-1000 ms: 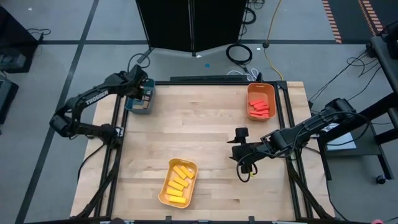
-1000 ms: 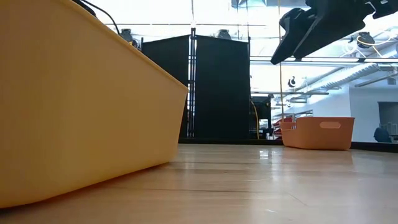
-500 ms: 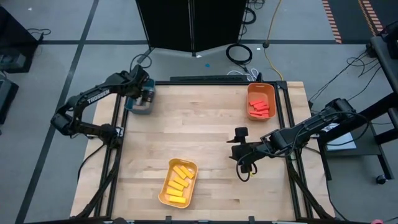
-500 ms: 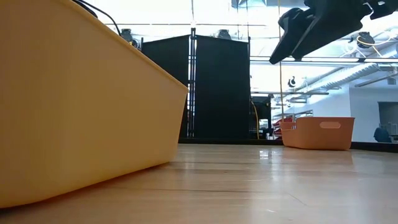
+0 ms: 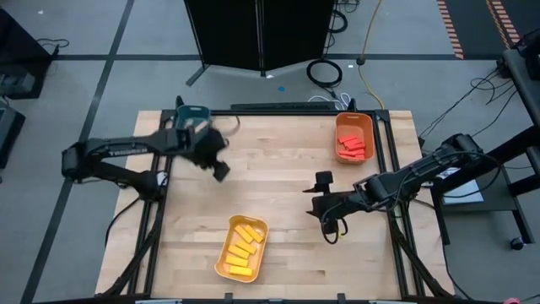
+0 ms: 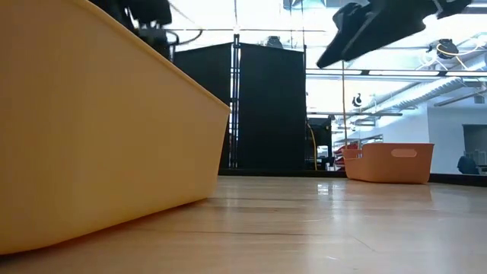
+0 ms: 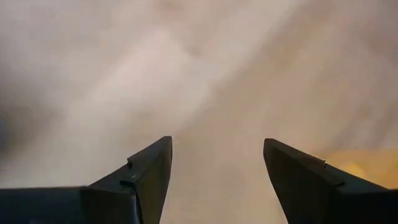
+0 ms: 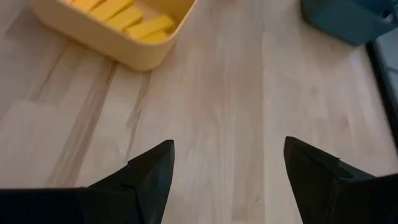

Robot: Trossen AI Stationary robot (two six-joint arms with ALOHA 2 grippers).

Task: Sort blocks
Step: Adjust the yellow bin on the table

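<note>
Overhead, the left gripper [image 5: 221, 171] hung over bare wood at the table's [image 5: 278, 160] far-left quarter, fingers spread, nothing between them; the wrist cam was blurred, so what lay under it was hard to tell beyond pale tabletop. The teal tray [image 5: 191, 113] sat at the far-left corner, mostly hidden by the arm, its contents partly visible. The right gripper [image 5: 321, 193] hovered right of centre w/ jaws apart and empty, above plain wood, approx. between the other two trays. Yellow blocks [image 5: 242, 249] lay in the yellow tray [image 5: 222, 268] at the near edge, left of centre. Red blocks [image 5: 353, 147] lay in the orange tray [image 5: 354, 119] at the far-right corner. From table height, the yellow tray's wall filled the left side, w/ the orange tray far off at right.
</note>
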